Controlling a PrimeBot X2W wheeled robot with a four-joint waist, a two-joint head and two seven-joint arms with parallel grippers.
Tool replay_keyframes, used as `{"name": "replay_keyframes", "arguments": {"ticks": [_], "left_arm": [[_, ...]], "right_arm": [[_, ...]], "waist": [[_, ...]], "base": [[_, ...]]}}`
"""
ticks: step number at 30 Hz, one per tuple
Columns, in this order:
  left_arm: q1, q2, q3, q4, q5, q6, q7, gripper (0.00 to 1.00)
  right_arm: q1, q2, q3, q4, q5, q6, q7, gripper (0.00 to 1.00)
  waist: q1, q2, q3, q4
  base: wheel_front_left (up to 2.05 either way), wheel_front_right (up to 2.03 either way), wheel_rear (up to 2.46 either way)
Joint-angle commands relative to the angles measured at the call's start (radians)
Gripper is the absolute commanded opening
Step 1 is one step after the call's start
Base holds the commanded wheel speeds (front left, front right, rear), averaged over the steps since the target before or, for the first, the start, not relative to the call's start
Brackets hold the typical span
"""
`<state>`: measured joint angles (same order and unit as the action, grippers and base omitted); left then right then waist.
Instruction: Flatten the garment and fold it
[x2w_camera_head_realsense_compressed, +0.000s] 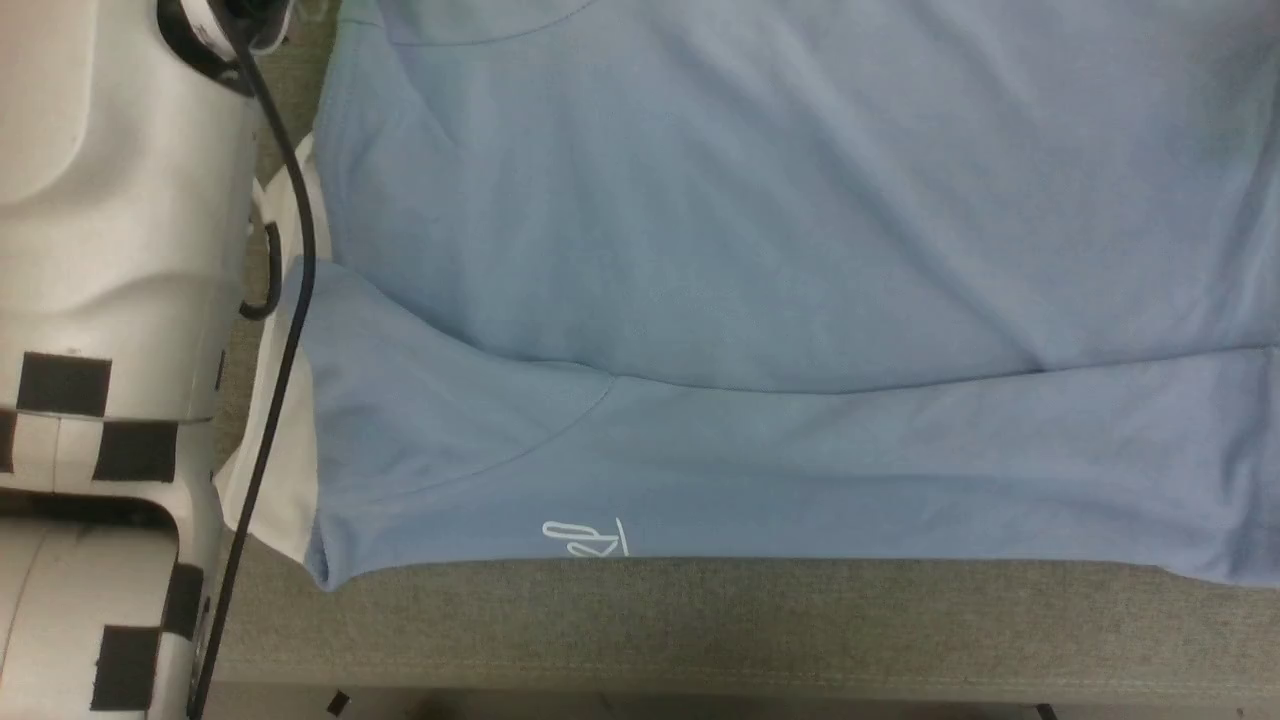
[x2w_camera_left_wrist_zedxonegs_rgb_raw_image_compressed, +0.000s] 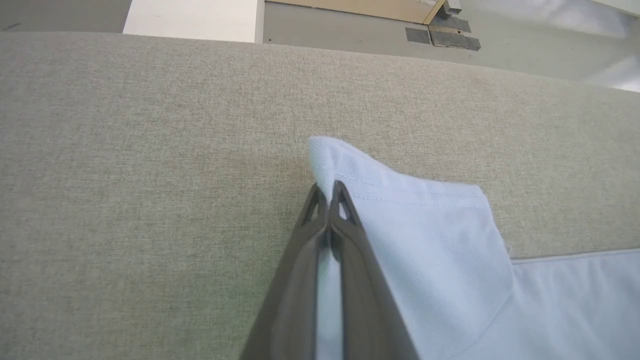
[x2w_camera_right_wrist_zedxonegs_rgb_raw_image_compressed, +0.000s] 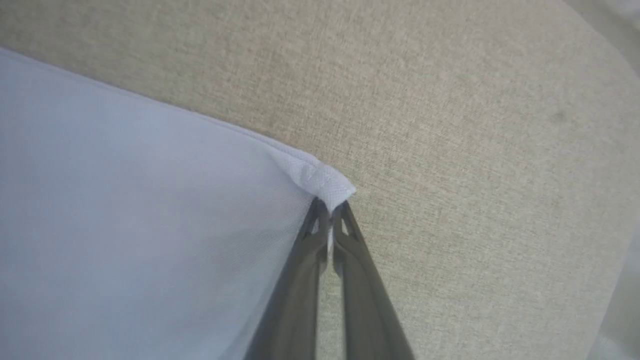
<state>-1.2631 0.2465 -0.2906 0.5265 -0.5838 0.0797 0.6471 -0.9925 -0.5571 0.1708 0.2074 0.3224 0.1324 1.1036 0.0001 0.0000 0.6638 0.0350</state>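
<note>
Tapered left gripper (x2w_camera_left_wrist_zedxonegs_rgb_raw_image_compressed: 328, 190), soft garment (x2w_camera_left_wrist_zedxonegs_rgb_raw_image_compressed: 440, 240), woven surface (x2w_camera_left_wrist_zedxonegs_rgb_raw_image_compressed: 150, 150)

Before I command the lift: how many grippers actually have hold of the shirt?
2. The left gripper is shut on a stitched corner of the garment; the right gripper is shut on another hemmed corner.

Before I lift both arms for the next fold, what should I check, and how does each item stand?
1. Left gripper shut on a hemmed corner of the garment: ok.
2. Right gripper shut on another corner: ok.
3. Garment lying flat: not ok, creases cross the body.
4. Layers in each pinch: cannot tell.
5. Black cable free of the white collar: cannot tell; it crosses the collar in the head view.
</note>
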Motion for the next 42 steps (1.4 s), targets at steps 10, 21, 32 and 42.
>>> {"name": "replay_keyframes", "arguments": {"ticks": [10, 21, 32, 42], "left_arm": [[0.185, 0.011, 0.082, -0.07, -0.086, -0.037, -0.138, 0.0], [0.503, 0.054, 0.129, -0.198, -0.128, 0.011, -0.151, 0.0], [0.804, 0.049, 0.188, -0.364, -0.184, 0.083, -0.163, 0.0], [0.993, 0.034, 0.183, -0.338, -0.21, 0.098, -0.154, 0.0]], "right_arm": [[0.134, 0.037, -0.048, 0.051, 0.016, -0.002, -0.243, 0.0], [0.359, 0.088, -0.1, 0.119, 0.037, -0.002, -0.396, 0.0], [0.536, 0.132, -0.126, 0.171, 0.058, -0.002, -0.454, 0.0], [0.624, 0.139, -0.172, 0.195, 0.045, -0.002, -0.452, 0.0]], "waist": [[-0.0001, 0.0, -0.223, -0.001], [-0.0001, 0.0, -0.415, -0.009], [-0.0001, 0.0, -0.488, -0.007], [-0.0001, 0.0, -0.457, 0.007]], "base": [[0.0, 0.0, 0.0], [0.0, 0.0, 0.0], [0.0, 0.0, 0.0], [0.0, 0.0, 0.0]]}}
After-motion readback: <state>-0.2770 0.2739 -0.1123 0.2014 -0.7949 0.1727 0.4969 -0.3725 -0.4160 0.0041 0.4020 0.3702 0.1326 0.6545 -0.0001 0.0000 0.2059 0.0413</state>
